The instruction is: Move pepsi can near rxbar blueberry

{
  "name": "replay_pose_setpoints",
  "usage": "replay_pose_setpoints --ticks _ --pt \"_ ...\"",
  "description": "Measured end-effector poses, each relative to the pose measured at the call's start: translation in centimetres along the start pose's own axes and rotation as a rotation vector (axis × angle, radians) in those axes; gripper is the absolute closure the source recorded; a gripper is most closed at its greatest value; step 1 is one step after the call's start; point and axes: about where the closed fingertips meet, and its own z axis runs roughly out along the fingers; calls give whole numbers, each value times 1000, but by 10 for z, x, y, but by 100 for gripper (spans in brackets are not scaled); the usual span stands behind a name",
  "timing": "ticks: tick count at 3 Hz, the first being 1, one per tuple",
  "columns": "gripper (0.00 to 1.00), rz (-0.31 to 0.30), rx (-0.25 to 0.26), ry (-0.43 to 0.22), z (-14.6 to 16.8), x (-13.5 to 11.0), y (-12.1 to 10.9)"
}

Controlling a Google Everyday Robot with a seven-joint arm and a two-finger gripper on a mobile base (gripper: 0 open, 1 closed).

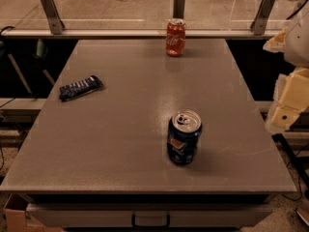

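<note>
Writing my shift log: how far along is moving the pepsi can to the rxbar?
Nothing done: the pepsi can stands near the front of the table, far from the rxbar blueberry at left. In hand: nothing; the gripper hangs off the right edge. Left: grasp, carry, place.

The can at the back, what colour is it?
Orange-red soda can, white lettering; camera view shows it. Pale gripper hangs right of the table.

The pepsi can (184, 138) stands upright on the tabletop (120, 144), front centre-right. The rxbar blueberry (80, 88) lies flat near the left edge, well apart from the can. An orange-red soda can (175, 37) stands at the far edge. The gripper (286, 111) is beyond the tabletop's right side, touching nothing.
</note>
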Motion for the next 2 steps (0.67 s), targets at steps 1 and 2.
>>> replay_pose_setpoints --ticks 1,2 --pt "0 0 0 0 0 0 0" --pt "0 -9 -49 -82 15 -9 3"
